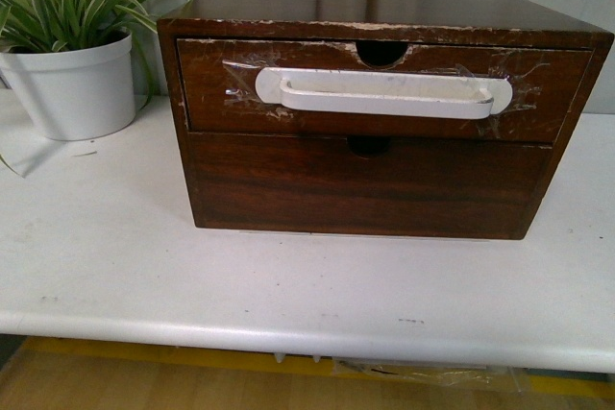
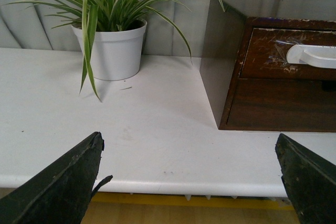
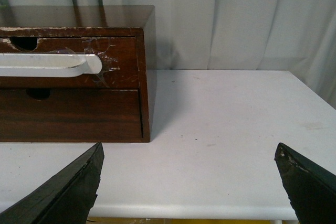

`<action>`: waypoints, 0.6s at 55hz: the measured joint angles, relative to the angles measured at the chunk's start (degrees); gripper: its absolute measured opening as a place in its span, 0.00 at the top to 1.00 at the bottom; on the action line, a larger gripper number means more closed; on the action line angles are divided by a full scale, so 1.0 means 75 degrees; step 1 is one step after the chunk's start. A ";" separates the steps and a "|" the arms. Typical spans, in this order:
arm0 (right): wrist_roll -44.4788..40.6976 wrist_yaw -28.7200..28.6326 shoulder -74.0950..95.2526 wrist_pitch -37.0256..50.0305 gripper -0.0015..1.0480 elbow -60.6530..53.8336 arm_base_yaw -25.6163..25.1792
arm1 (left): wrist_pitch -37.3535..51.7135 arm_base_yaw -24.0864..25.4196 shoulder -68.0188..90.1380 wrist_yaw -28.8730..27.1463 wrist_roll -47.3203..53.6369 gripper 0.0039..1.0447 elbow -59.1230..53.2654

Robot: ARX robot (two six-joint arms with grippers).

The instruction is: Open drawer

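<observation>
**Front view: handle lies crosswise, both my jaws short of it**

Front view puts the drawer in the upper middle of the frame, the top one of two in the wooden chest, and it looks pushed fully in; its white handle runs level from left to right across the front, taped at both ends; neither of my arms shows there. Left wrist view: my left gripper is spread wide with nothing between the fingers, above the table edge; only one end of the handle shows, and the plant pot stands well apart from the chest. Right wrist view: my right gripper is just as wide and empty; a longer stretch of the handle shows, so I judge that arm slightly better placed, though both sit well in front of the chest. For a crosswise bar I need jaws closing above and below it, then a pull straight toward me.
</observation>
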 joint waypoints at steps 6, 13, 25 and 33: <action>0.0000 0.0000 0.0000 0.0000 0.09 0.0000 0.0000 | 0.0000 0.0000 0.0000 0.0000 0.0000 0.06 0.0000; 0.0000 0.0000 0.0000 0.0000 0.09 0.0000 0.0000 | 0.0000 0.0000 0.0000 0.0000 0.0000 0.06 0.0000; 0.0117 0.0277 0.0198 -0.0423 0.09 0.0140 0.0055 | -0.0003 -0.0006 0.0003 -0.0017 -0.0009 0.06 0.0000; -0.0216 -0.0221 0.1993 -0.0373 0.09 0.0933 0.0268 | 0.0265 -0.0880 0.0909 -0.0551 -0.0006 0.06 0.0271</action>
